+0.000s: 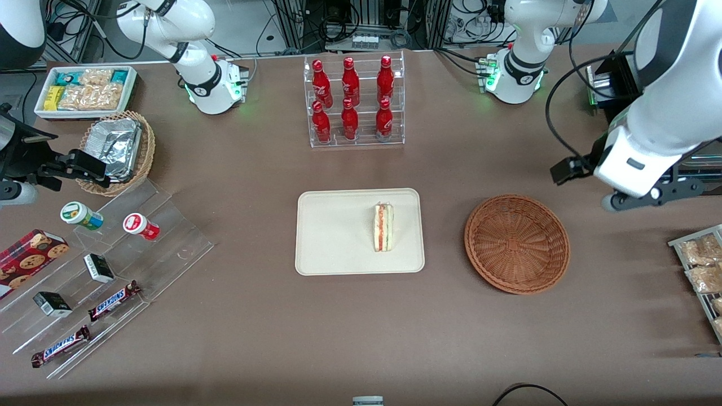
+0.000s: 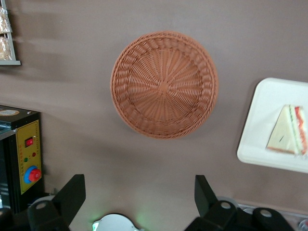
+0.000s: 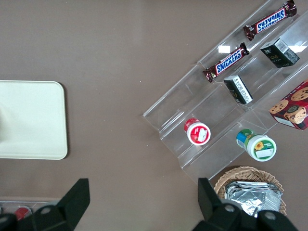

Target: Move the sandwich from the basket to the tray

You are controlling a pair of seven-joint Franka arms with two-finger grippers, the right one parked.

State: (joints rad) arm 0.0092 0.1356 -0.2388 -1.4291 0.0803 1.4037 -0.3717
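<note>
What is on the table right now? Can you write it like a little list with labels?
sandwich: lying on the tray, toward the edge nearest the basket
tray: cream, mid-table, holds only the sandwich
basket: empty, beside the tray toward the working arm's end
claw: open, holding nothing, raised above the table near the basket
task state: sandwich already out of the basket
red bottles: six, in a clear rack

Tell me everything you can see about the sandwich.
The sandwich is a small triangular wedge of pale white bread with red and green filling along one edge. It rests on the cream tray, near the end toward the empty basket. Nothing else touches it; the open gripper is high above the table, apart from it.
</note>
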